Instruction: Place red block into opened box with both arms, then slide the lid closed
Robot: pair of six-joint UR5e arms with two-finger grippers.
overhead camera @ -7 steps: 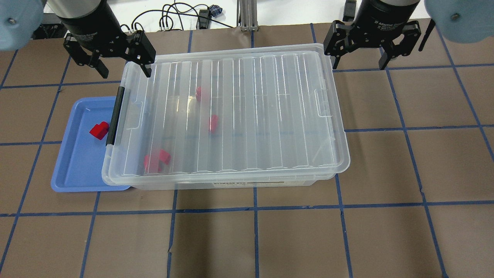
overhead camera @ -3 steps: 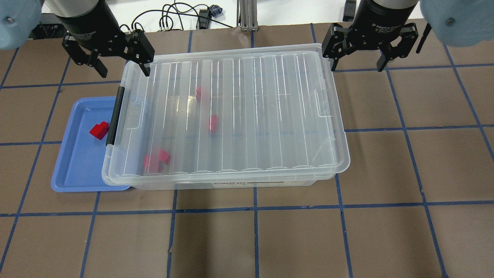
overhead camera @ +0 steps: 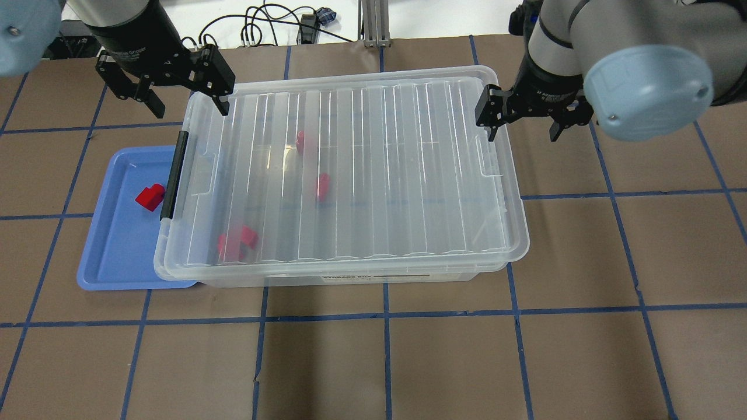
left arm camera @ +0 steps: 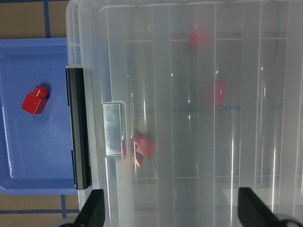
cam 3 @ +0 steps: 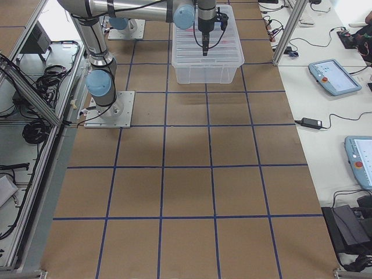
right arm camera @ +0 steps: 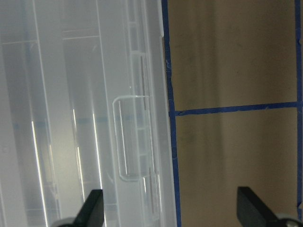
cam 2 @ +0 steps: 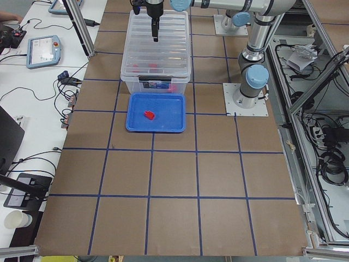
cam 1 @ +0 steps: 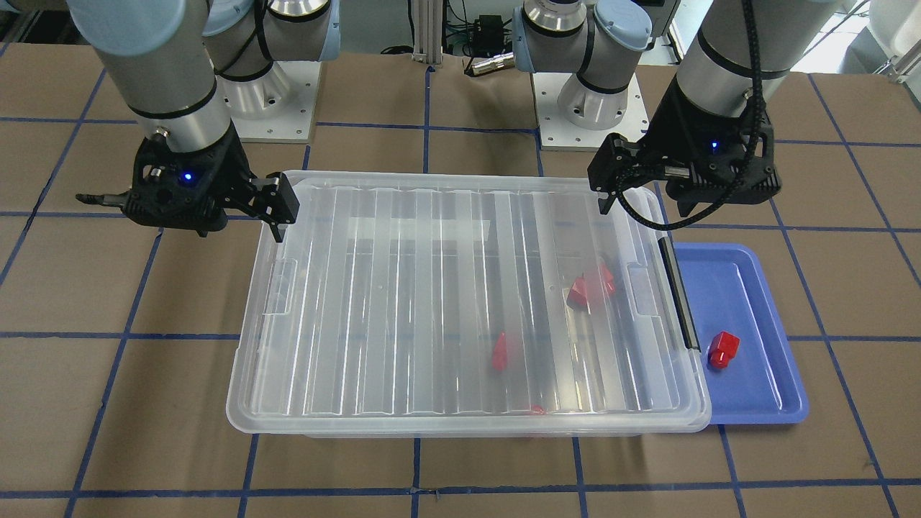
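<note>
**End effectors open over the middles of the box's two short ends; loose block lies off the left one**

Left end effector hangs spread wide with nothing between its jaws. It is over the lid near the middle of the box's left end. From there the red block lies mainly toward the desk's left end. It rests on the floor of the blue tray, outside the box, just beside the black latch bar but apart from it.

Right end effector is also wide open and empty, at the middle of the box's other short end. One finger is over the end of the lid and the other is over bare desk, so the lid's end rim runs between them. In the right wrist view, the end tab sits just ahead of that finger.

The box's long axis runs from the desk's left end toward its right end, and the lid's ridges cross it. The lid covers the whole box, and a few red pieces show dimly through it.

The left arm is plainly the nearer one to the block, since the full length of the box separates the block from the right arm. The pick therefore looks like the left arm's job: a reach leftward and down into the tray. With the lid over the opening there is no way in yet. It would probably have to slide along the long axis first, and the right end effector is already placed at that end.
</note>
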